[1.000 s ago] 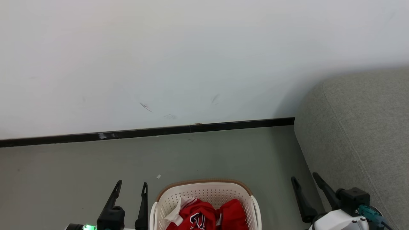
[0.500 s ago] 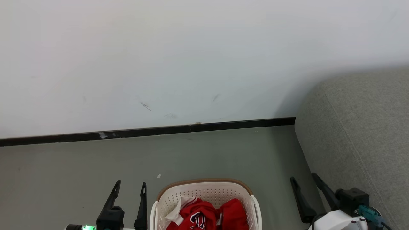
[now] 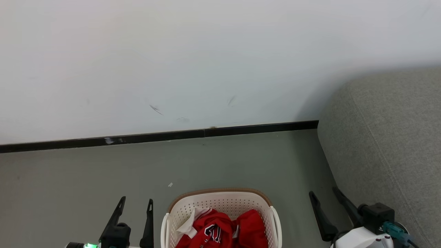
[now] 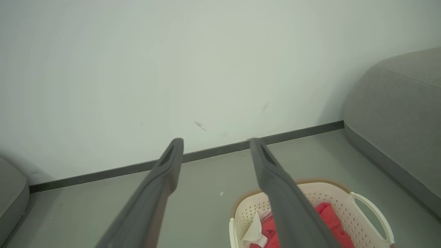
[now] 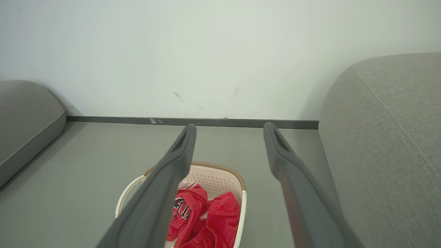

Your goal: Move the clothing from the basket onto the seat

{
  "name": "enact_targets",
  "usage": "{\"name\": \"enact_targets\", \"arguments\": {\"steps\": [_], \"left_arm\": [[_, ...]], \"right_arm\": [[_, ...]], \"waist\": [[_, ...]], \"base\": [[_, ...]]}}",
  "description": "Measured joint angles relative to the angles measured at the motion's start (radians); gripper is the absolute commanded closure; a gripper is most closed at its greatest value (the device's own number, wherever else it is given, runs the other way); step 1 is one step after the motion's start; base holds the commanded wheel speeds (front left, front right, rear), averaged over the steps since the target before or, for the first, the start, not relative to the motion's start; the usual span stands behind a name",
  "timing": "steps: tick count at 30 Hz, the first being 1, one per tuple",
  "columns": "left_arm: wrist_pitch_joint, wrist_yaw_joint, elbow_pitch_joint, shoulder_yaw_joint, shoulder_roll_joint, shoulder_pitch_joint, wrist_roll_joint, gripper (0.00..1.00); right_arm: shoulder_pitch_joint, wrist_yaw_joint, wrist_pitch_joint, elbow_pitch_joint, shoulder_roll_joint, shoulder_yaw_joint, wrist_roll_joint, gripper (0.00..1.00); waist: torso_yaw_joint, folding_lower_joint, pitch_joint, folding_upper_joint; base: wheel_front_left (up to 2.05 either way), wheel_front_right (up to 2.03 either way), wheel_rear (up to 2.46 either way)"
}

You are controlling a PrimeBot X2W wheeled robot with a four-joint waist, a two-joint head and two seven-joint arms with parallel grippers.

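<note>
The cream basket [image 3: 193,213] with a brown rim stands on the floor at the bottom centre, holding crumpled red and white clothing [image 3: 220,230], one piece with dark numerals. The basket [image 4: 344,206] and clothing [image 4: 327,212] also show in the left wrist view, and the basket [image 5: 220,177] and clothing [image 5: 220,213] in the right wrist view. The grey seat [image 3: 389,137] fills the right side. My left gripper [image 3: 136,204] stands open left of the basket. Open and empty too, my right gripper [image 3: 324,194] hangs between basket and seat.
A white wall [image 3: 193,62] with a dark baseboard [image 3: 158,137] runs across behind the grey floor [image 3: 86,179]. A small white scrap [image 3: 170,185] lies on the floor near the basket. Another grey cushion [image 5: 24,117] sits at the far left.
The whole head view has shifted a little, with wall, baseboard and basket sitting higher: the camera moved. Both grippers stay open where they were beside the basket.
</note>
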Motion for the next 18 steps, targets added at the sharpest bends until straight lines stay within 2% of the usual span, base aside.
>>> {"name": "enact_targets", "arguments": {"steps": [18], "left_arm": [[0.000,-0.044,0.097,-0.058,0.003,-0.096,0.032,0.00]], "right_arm": [[0.000,0.000,-0.001,-0.120,0.000,-0.064,-0.019,0.00]], "waist": [[-0.026,0.0000,0.080,0.0000]], "base": [[0.00,0.00,0.00]]}}
